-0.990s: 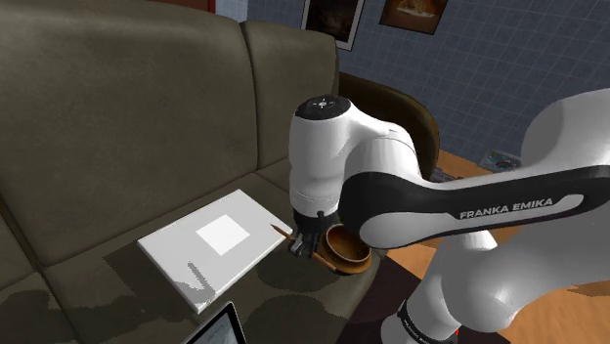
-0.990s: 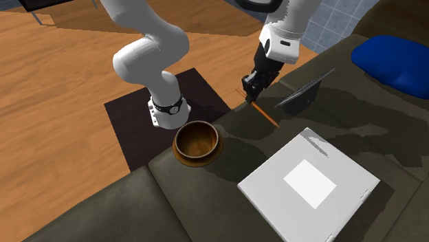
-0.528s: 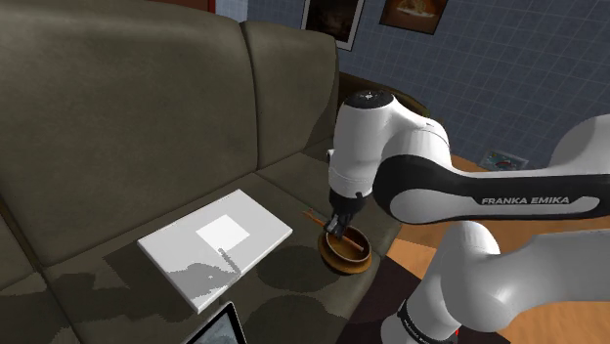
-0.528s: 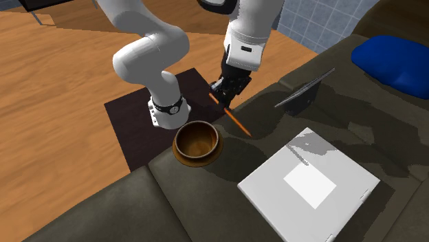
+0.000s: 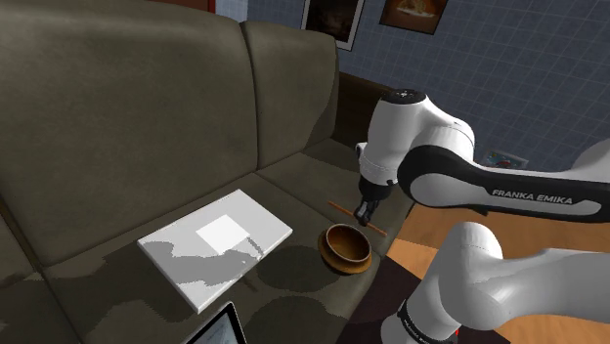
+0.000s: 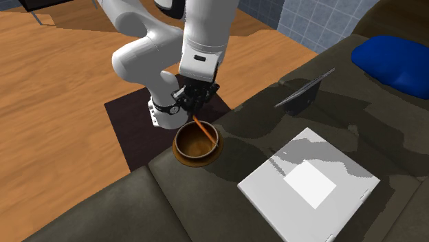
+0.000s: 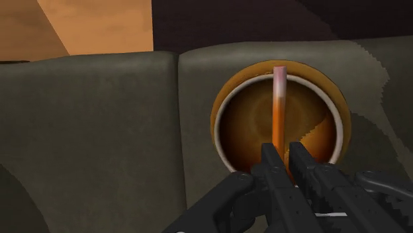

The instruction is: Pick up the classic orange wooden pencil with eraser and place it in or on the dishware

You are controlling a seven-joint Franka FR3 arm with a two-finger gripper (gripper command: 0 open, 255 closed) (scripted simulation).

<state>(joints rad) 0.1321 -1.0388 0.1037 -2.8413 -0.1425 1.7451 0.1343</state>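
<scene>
Jaws clenched on the orange pencil (image 7: 278, 112). In the wrist view the gripper (image 7: 286, 167) clasps it near the middle, and the shaft runs straight out ahead with the pinkish eraser tip farthest from the fingers. The pencil hangs over the brown bowl (image 7: 218, 132), its shaft crossing the bowl's opening and the eraser end reaching the far rim. We cannot tell if it touches the bowl.

In the second exterior view the pencil (image 6: 203, 129) slants down from the gripper (image 6: 192, 103) into the bowl's (image 6: 180, 149) mouth. In the shoulder view the gripper (image 5: 368, 214) is above the bowl (image 5: 346, 256) and the pencil (image 5: 343, 207) pokes out toward that view's left.

The bowl sits on the front edge of a dark olive sofa (image 5: 147, 117). A flat white box (image 6: 309, 182) also lies on the seat, well apart from the bowl. Farther along are a dark laptop (image 6: 302, 93) and a blue cushion (image 6: 392, 58).

The white arm (image 6: 148, 58) rises from a dark mat (image 6: 130, 137) on a wooden floor (image 6: 62, 89). Behind the sofa is a blue tiled wall (image 5: 479, 88) with framed pictures (image 5: 332, 20).
</scene>
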